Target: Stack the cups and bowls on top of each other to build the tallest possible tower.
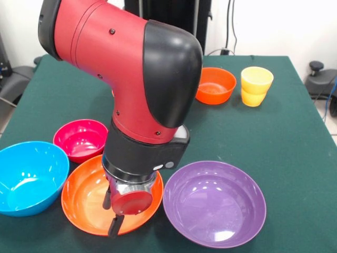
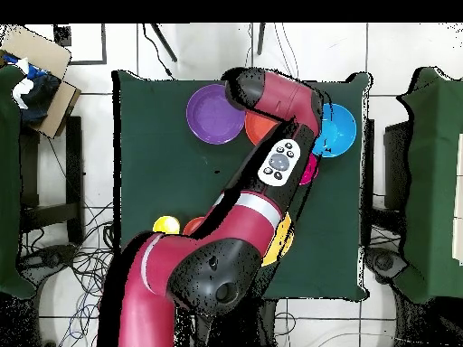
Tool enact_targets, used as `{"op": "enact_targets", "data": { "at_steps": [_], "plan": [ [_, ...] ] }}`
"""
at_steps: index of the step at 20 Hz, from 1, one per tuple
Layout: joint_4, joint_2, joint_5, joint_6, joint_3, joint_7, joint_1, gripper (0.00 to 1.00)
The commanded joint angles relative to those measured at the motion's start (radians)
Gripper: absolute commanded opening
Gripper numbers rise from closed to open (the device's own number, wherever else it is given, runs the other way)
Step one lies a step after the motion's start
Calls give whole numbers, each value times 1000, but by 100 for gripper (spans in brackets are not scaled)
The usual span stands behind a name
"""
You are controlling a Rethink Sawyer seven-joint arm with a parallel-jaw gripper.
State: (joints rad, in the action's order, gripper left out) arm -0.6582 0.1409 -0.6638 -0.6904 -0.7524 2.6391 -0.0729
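Bowls: you've got five spread on the table – blue, magenta, large orange, purple, small red-orange – plus two stacked yellow cups; gripper sits over the large orange bowl, open and empty

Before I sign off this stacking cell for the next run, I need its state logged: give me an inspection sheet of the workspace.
Surface: green table, bare between items.
Job's things: blue bowl, magenta bowl, large orange bowl, purple bowl, small red-orange bowl, yellow cups stacked; no tower seen.
Clutter: nothing seen on the table.
Gripper: gripper over the large orange bowl; open and empty.
Cables: loose cables on the floor.
Surroundings: cardboard box beside the table.
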Motion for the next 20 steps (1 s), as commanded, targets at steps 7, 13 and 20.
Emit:
{"op": "enact_targets", "data": {
  "at_steps": [7,13,20],
  "plan": [
    [95,115,-41,76,-14,244,-41,100],
    [116,143,-66,79,-55,248,-42,100],
    [107,153,-82,88,-69,231,-38,100]
  ]
}}
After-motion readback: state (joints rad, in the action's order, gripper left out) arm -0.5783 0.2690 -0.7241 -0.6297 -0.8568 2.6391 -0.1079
